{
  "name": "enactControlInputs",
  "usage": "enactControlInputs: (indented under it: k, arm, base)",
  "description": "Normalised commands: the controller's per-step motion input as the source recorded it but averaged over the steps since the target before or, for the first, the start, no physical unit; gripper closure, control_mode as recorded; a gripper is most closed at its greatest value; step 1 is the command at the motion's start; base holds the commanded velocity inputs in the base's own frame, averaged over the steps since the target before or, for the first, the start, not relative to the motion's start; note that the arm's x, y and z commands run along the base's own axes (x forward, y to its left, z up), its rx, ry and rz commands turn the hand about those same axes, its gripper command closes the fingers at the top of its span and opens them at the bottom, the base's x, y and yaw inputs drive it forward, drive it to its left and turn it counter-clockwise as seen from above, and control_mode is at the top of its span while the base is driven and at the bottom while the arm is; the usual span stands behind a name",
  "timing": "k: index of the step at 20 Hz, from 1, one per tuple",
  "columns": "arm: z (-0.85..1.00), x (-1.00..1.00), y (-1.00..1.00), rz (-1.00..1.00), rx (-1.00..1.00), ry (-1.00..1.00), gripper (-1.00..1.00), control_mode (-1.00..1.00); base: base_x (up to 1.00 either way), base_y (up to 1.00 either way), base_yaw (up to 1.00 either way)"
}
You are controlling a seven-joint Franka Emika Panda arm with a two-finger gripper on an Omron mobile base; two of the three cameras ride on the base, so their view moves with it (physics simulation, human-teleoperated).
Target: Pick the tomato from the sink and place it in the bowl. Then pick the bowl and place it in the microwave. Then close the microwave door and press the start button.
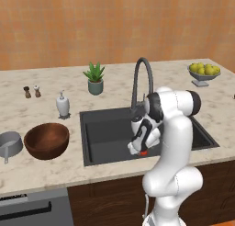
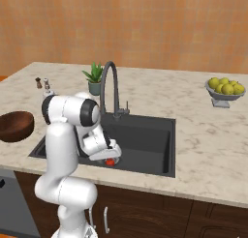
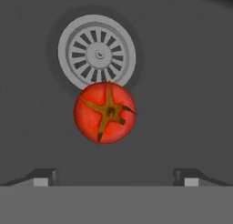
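Tomato (image 3: 104, 112): small glossy red ball with a brown star-shaped stem scar, lying on the floor of the sink; in the hand view it sits just at the edge of the round metal drain (image 3: 97, 53), partly overlapping its rim. From the right base view a sliver of red (image 2: 110, 161) peeks out under the hand.
Gripper (image 3: 113, 176): fingers spread wide apart, nothing between them; the two dark fingertips (image 3: 43, 176) stand one on each side of the tomato's line, with the fruit above them in that view and not touching either one. From the left base view the hand (image 1: 140, 147) points down into the basin.
Sink (image 1: 103, 128): matte black rectangular basin set into the pale marbled counter (image 1: 41, 172); a dark arched faucet (image 1: 141, 80) rises behind it.
Bowl (image 1: 46, 140): dark brown wood, upright on the counter, left of the sink and well apart from the tomato.
Small grey pan (image 1: 10, 144): just beside the bowl on its left.
Soap dispenser (image 1: 63, 104): white, behind the bowl near the sink's back left corner.
Potted plant (image 1: 95, 78): green spiky leaves in a teal pot, behind the sink.
Shakers (image 1: 31, 91): two small ones side by side, far left of the counter.
Fruit bowl (image 1: 204, 72): grey pedestal dish of yellow-green fruit, at the far right of the counter.
Wall (image 1: 114, 23): orange-tan, behind the counter.
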Motion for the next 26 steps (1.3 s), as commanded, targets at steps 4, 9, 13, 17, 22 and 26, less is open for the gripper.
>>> enactControlInputs:
  k: [4,9,13,17,22,26]
  arm:
    - [-0.28,0.23,0.0,0.0,0.0,0.0,-1.0,-1.0]
    - [-0.26,0.29,0.0,0.0,0.0,0.0,-1.0,-1.0]
    - [-0.29,0.27,0.0,0.0,0.0,0.0,-1.0,-1.0]
    - [-0.36,0.2,0.0,0.0,0.0,0.0,-1.0,-1.0]
    - [-0.37,0.14,-0.01,0.0,0.0,0.0,1.0,-1.0]
    - [-0.33,-0.04,-0.04,0.0,0.0,0.0,1.0,-1.0]
  base:
    - [0.0,0.0,0.0]
    - [0.0,0.0,0.0]
    - [0.0,0.0,0.0]
    - [0.0,0.0,0.0]
    - [0.0,0.0,0.0]
    - [0.0,0.0,0.0]
